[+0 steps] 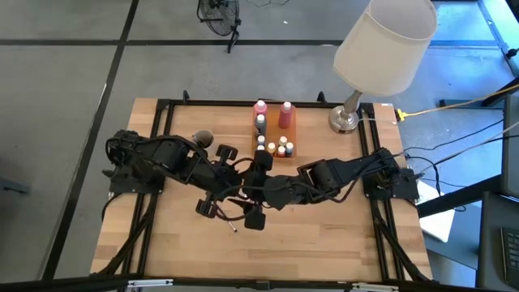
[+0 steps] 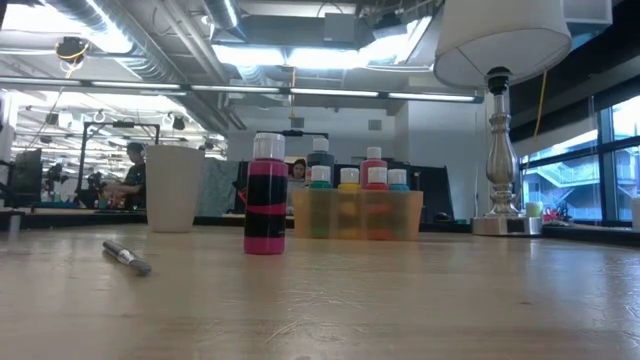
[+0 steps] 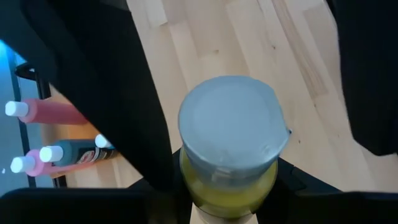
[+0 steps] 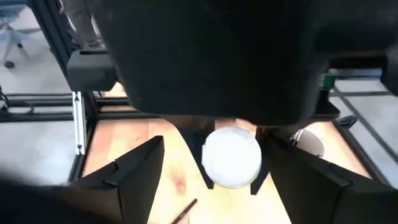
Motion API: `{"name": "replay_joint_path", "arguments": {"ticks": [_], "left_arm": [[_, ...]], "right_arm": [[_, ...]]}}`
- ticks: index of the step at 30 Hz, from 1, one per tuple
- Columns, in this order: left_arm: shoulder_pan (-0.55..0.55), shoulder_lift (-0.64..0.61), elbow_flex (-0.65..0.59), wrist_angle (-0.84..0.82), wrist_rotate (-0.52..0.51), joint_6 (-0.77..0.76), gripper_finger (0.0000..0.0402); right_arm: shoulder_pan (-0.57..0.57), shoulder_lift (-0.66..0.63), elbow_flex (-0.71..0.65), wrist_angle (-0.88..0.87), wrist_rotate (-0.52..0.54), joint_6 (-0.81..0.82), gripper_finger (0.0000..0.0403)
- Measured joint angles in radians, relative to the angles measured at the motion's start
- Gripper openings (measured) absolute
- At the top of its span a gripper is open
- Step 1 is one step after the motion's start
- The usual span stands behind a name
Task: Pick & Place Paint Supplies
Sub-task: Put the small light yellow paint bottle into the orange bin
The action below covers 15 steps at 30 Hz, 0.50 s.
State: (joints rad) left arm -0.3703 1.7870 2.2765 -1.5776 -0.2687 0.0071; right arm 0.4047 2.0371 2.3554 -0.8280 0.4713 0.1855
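My left gripper (image 3: 227, 186) is shut on a small yellow bottle (image 3: 227, 155) with a white cap, held high over the table's middle. My right gripper (image 4: 227, 180) faces it, open, one finger on either side of the cap (image 4: 231, 155) and apart from it. In the high view both grippers (image 1: 251, 191) meet in front of the orange tray (image 1: 289, 139). A pink bottle (image 2: 265, 195) with a dark label stands upright on the table. A thin brush (image 2: 127, 257) lies flat on the wood. My left gripper pinches the bottle's yellow body (image 3: 227, 199) just below the cap between its two fingers (image 4: 208, 173). The bottle is lifted clear of the table, its cap turned toward my right gripper.
The orange tray at the table's far middle holds several bottles (image 1: 261, 123). A lamp (image 1: 381, 40) with a white shade stands at the far right on a metal base (image 1: 344, 122). A white cup (image 2: 173, 188) stands at the far left. Bare wood lies along the near edge.
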Motion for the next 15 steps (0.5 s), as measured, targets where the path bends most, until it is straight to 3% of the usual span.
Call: {"name": "replay_joint_path", "arguments": {"ticks": [8,15], "left_arm": [[0.000,0.000,0.000,0.001,0.004,0.007,0.0115],[0.000,0.000,0.000,0.003,0.005,0.008,0.0116]], "right_arm": [[0.000,0.006,0.000,0.010,0.003,-0.018,0.0244],[0.000,0.006,0.000,0.005,0.003,-0.018,0.0167]]}}
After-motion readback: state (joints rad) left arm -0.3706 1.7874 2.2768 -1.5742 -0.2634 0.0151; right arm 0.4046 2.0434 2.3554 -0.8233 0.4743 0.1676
